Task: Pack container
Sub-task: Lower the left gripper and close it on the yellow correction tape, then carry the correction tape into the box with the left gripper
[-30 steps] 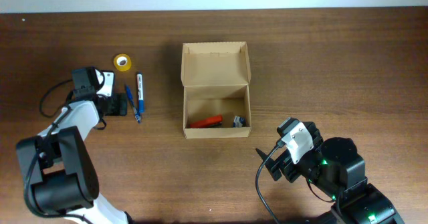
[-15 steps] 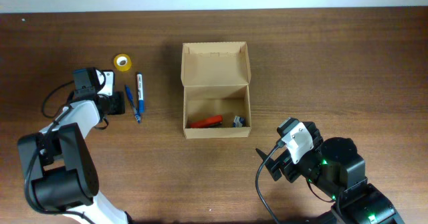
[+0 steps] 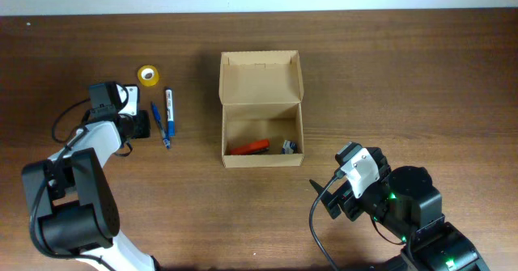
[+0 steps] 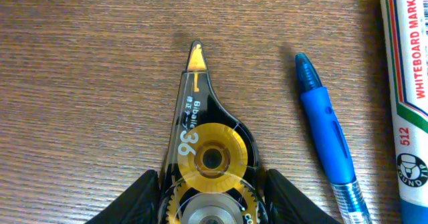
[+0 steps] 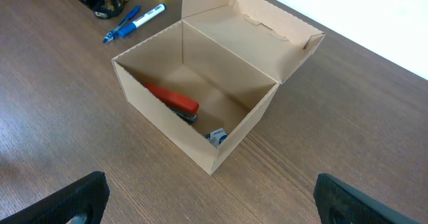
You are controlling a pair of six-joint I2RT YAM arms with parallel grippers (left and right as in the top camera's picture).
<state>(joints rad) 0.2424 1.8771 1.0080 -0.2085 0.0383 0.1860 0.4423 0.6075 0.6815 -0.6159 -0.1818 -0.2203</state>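
**A:** Where's the container [image 3: 261,109]?

**B:** In the middle of the tabletop [image 3: 421,77]. Its flap lid [image 3: 261,77] is open and folded back on the far side. A red object [image 3: 248,147] lies on the floor inside, against the near wall. There's also a small blue-and-white item [image 3: 290,146] in the near right corner; it's too small to tell what it is.

**A:** And the left tool [image 4: 210,177]?

**B:** It's over at the left of the tabletop, well apart from the container. It's down on a correction tape dispenser [image 4: 200,127], a black wedge with a yellow reel and a yellow tip. The wrist view shows one black finger [image 4: 144,197] flush against each side of the body, so the tool is closed on it. The dispenser lies flat on the wood.

**A:** What's beside it?

**B:** A blue pen [image 4: 328,137] lies just to the right of the dispenser, apart from it. A whiteboard marker [image 4: 408,83] is right of the pen. A yellow tape roll [image 3: 147,75] sits farther back, near the marker's far end.

**A:** The right tool [image 5: 208,184]?

**B:** It's at the near right, close to the container's near right corner and facing it. Its fingers [image 5: 80,197] are spread wide, at the two lower corners of its wrist view. Only bare wood is between them, so it holds nothing.
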